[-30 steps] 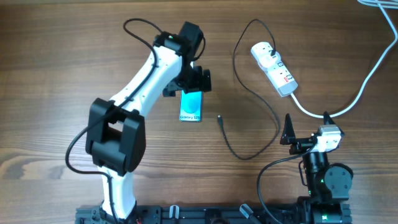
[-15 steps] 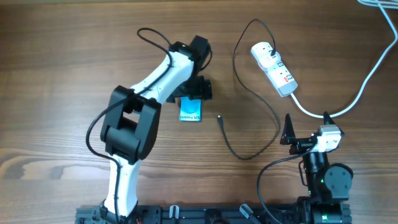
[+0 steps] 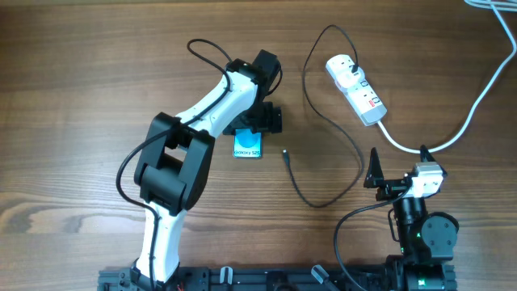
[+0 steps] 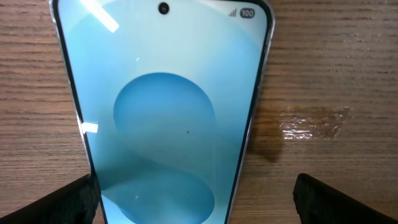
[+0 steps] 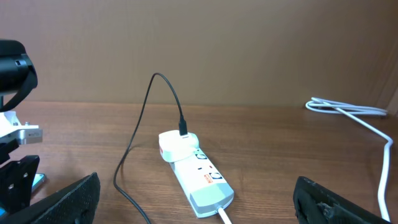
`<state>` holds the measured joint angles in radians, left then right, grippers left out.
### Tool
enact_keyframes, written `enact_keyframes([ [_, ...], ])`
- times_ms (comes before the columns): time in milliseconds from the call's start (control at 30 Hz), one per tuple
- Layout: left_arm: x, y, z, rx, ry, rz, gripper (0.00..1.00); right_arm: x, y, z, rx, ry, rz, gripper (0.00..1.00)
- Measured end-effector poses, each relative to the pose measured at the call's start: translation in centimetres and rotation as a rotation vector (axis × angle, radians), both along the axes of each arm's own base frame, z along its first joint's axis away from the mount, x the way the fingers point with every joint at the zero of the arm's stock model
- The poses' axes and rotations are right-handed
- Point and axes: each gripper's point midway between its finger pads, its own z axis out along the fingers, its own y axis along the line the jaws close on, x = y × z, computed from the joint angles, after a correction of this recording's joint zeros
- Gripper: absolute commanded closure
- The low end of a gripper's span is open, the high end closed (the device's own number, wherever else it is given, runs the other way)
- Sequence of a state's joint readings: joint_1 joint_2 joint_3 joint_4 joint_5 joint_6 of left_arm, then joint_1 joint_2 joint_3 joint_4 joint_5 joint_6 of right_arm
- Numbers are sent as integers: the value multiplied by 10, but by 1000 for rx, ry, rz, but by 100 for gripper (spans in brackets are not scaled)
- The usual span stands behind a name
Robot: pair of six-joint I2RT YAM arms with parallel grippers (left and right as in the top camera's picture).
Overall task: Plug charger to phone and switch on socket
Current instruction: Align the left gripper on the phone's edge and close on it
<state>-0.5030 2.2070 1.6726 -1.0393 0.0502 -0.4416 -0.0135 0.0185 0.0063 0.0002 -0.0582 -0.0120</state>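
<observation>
The phone (image 3: 248, 146) lies flat on the table, teal screen up. It fills the left wrist view (image 4: 165, 106). My left gripper (image 3: 260, 121) hovers over the phone's far end, open, with a finger on each side (image 4: 196, 199). The charger cable (image 3: 339, 133) runs from the white adapter on the socket (image 3: 356, 89) in a loop to its connector tip (image 3: 285, 153), which lies right of the phone. My right gripper (image 3: 378, 171) is open and empty near the front right. The socket also shows in the right wrist view (image 5: 196, 174).
A thick white cord (image 3: 477, 105) runs from the socket to the far right edge. It also shows in the right wrist view (image 5: 354, 115). A small glossy patch (image 4: 314, 121) marks the wood right of the phone.
My left arm has swung right and its gripper has shifted a little right over the phone's far end. The right arm has not moved.
</observation>
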Motion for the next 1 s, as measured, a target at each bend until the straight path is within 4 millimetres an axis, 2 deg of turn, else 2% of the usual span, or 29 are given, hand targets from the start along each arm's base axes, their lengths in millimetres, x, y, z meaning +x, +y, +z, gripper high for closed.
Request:
enact_keyframes([
  [367,3,8,0,8,-1,-7,0,0,0,0,0,0,0,0],
  [667,-8,14,1,33,46,-19,0,0,0,0,0,0,0,0],
  [1000,7,16,5,24,-1,-119,0,0,0,0,0,0,0,0],
])
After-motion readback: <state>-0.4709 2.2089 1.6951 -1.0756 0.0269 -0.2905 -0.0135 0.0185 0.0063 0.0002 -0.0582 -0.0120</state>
